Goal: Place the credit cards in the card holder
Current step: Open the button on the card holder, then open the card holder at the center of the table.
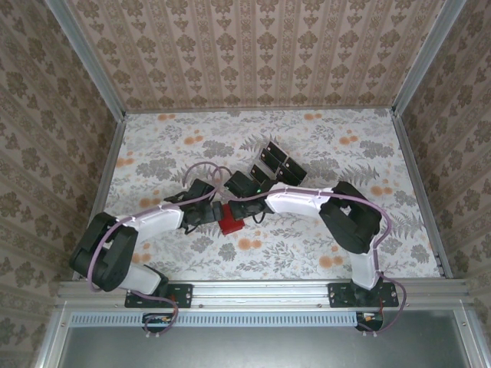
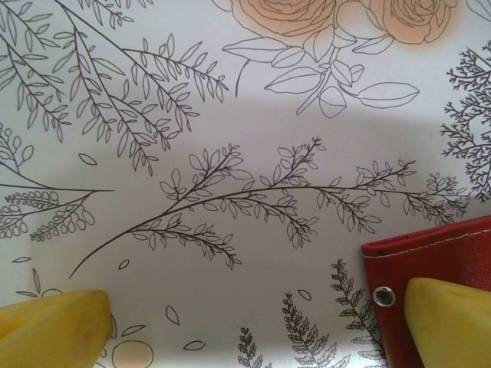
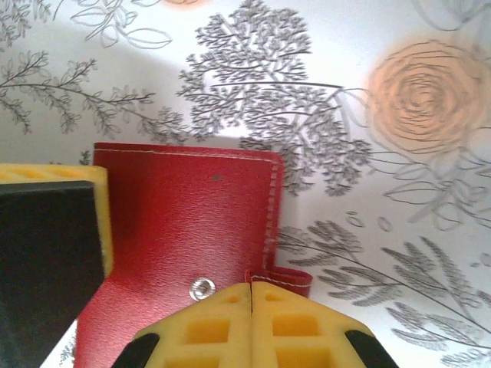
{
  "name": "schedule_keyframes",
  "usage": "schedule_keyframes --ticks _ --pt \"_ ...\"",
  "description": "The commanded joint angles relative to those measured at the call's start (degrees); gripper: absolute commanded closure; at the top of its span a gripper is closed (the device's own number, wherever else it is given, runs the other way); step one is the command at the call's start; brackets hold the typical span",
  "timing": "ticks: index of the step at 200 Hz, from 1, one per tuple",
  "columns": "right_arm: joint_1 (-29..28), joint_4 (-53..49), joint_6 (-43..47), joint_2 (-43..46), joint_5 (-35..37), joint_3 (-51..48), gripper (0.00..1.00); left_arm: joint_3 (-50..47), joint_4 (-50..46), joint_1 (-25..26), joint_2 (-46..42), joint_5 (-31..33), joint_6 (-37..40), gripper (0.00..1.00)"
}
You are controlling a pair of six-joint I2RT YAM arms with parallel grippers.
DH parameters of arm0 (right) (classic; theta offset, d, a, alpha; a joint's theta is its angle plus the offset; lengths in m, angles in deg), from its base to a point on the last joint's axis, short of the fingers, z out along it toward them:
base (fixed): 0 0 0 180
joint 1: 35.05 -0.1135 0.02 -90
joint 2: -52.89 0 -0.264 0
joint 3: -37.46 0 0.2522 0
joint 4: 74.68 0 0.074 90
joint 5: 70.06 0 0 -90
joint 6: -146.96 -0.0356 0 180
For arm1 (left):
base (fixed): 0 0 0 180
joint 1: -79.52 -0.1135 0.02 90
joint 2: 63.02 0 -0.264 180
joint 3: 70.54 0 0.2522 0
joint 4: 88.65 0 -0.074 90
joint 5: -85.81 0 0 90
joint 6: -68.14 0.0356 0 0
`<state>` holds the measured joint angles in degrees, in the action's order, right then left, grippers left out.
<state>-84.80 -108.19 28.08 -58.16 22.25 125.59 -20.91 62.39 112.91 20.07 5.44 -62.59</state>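
The red card holder (image 1: 229, 223) lies on the flowered table between my two grippers. My right gripper (image 3: 252, 290) hangs just over its right edge beside the snap stud, jaws pressed together, and seems to pinch the curled-up corner of its flap (image 3: 285, 276). My left gripper (image 2: 253, 326) is open above the table. Its right finger (image 2: 449, 320) stands over a corner of the card holder (image 2: 430, 261); its left finger is over bare cloth. The right finger also shows as a yellow and black block (image 3: 54, 245) in the right wrist view. The credit cards (image 1: 280, 162), glossy and black, lie behind the grippers.
Patterned walls close the table (image 1: 368, 153) at the back and both sides. Both arms meet at the middle, the left arm (image 1: 146, 222) from the left and the right arm (image 1: 307, 201) from the right. Bare cloth spreads to the far left and far right.
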Motion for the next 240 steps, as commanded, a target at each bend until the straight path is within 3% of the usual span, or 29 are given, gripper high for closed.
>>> schedule_keyframes --ticks 1,76,166,240 --pt "1.6 -0.8 -1.5 3.7 0.7 -1.7 1.0 -3.5 2.9 -0.2 6.9 -4.7 1.7 0.0" --pt "2.2 1.2 -2.8 8.6 -1.9 -4.7 1.0 -0.5 0.9 -0.5 0.5 -5.8 4.5 0.0" --pt "2.2 5.6 -6.7 15.4 -8.0 -6.7 1.0 0.9 2.1 -2.2 -11.5 -13.3 3.9 0.0" --pt "2.2 6.2 -7.6 16.6 -8.6 -7.6 1.0 0.0 5.7 -1.9 -11.2 -15.8 1.2 0.0"
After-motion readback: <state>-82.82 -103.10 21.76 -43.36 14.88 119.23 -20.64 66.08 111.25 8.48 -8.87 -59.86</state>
